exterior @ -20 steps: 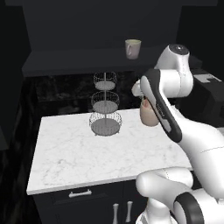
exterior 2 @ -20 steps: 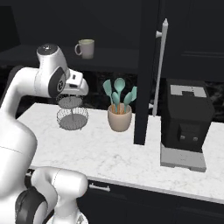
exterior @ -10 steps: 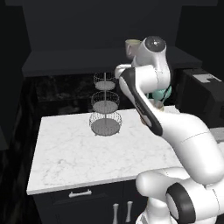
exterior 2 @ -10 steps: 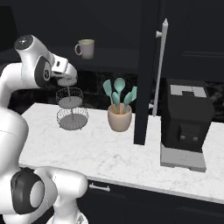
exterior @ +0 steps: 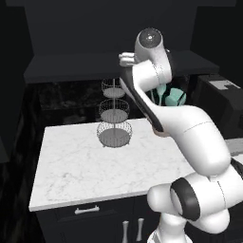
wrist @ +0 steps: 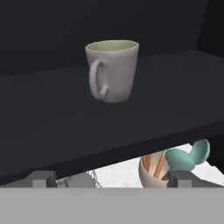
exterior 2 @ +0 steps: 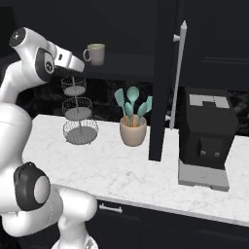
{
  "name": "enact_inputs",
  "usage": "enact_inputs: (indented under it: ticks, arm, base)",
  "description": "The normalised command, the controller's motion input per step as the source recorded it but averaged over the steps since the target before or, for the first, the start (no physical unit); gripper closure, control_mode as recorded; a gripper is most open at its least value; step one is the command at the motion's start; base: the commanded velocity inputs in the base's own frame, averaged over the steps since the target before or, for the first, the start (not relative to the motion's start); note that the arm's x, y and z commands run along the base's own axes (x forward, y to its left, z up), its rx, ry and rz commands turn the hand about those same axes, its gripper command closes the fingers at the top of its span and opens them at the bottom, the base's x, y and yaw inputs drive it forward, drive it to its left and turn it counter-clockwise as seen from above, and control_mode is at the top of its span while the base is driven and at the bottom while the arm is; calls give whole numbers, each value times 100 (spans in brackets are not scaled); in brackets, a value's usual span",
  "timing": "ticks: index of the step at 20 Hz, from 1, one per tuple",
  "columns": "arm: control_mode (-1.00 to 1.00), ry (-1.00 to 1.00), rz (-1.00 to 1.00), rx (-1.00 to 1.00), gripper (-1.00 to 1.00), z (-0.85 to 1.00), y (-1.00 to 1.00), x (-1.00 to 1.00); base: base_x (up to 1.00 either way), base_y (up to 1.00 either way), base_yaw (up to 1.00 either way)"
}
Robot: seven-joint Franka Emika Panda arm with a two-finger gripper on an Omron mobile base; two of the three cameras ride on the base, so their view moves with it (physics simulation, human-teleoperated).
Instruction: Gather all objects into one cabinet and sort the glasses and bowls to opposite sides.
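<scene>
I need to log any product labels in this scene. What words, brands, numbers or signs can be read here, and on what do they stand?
None: no readable text anywhere.
Mug on the cabinet shelf: plain, unprinted.
Black machine on the counter: no legible marking.
Utensil pot and wire basket stand: no labels.

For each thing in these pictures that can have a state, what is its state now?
Mug: upright on the cabinet shelf, handle toward the camera, untouched.
Cabinet door: open.
Tool: open, holding nothing, short of the mug.
Wire basket stand: upright on the counter.
</scene>
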Motion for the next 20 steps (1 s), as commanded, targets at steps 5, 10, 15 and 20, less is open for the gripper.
enact_inputs:
  ticks: [5,10,15,20]
  arm:
    - [-100,-5,-13,2,-100,21,0,71]
    - [-100,0,-8,0,-100,28,0,46]
    - [-100,0,-7,0,-100,5,0,22]
    - [-100,0,-6,0,-100,-3,0,16]
  base:
    - [0,0,0]
    - [0,0,0]
    - [0,0,0]
    - [0,0,0]
